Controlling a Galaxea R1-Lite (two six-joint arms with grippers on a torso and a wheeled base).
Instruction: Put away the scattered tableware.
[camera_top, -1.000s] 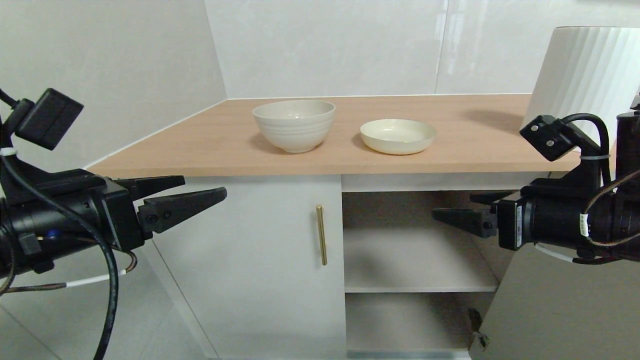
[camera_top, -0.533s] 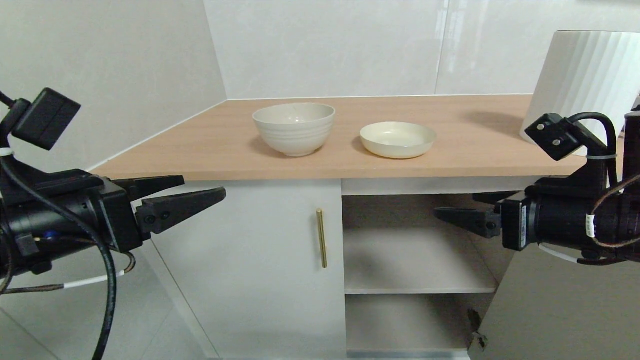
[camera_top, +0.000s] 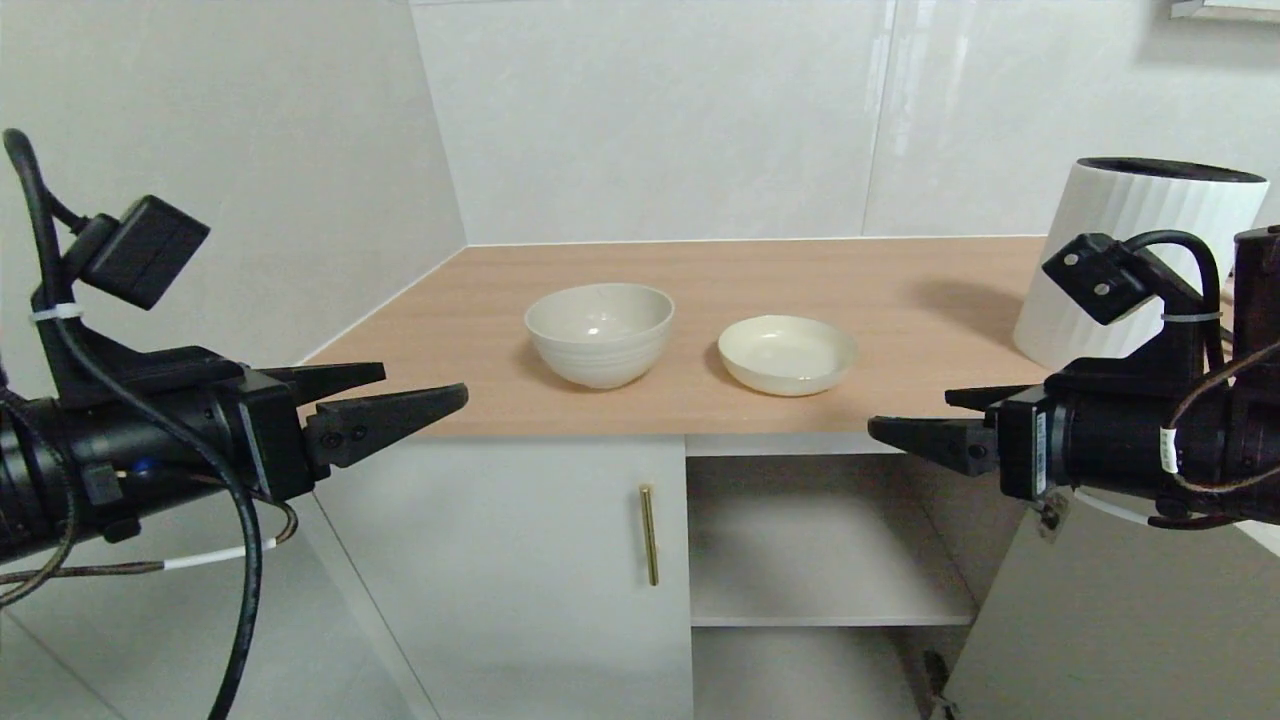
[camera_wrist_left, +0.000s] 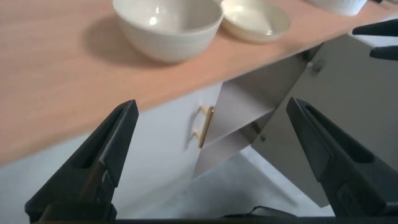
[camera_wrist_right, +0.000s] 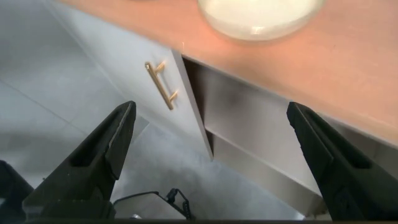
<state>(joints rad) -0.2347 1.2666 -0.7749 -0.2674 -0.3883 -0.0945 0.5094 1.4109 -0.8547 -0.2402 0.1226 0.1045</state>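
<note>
Black jaws parted, empty: left gripper (camera_top: 425, 382) and right gripper (camera_top: 905, 412), short of bench (camera_top: 900, 300) front edge. Bowl (camera_top: 600, 335) and shallow dish (camera_top: 787, 353) side by side near that edge, untouched. Risk: glazed rim slipping from narrow tips; open cabinet door (camera_top: 1100, 620) clipped by right arm.

Colour reference: bowl (camera_top: 600, 333) off-white, faintly ribbed; shallow dish (camera_top: 787, 353) cream; countertop (camera_top: 900, 290) light wood grain; door handle (camera_top: 649, 534) brass.

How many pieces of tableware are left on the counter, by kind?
Deep bowl: 1
Shallow dish: 1
Total: 2
</note>
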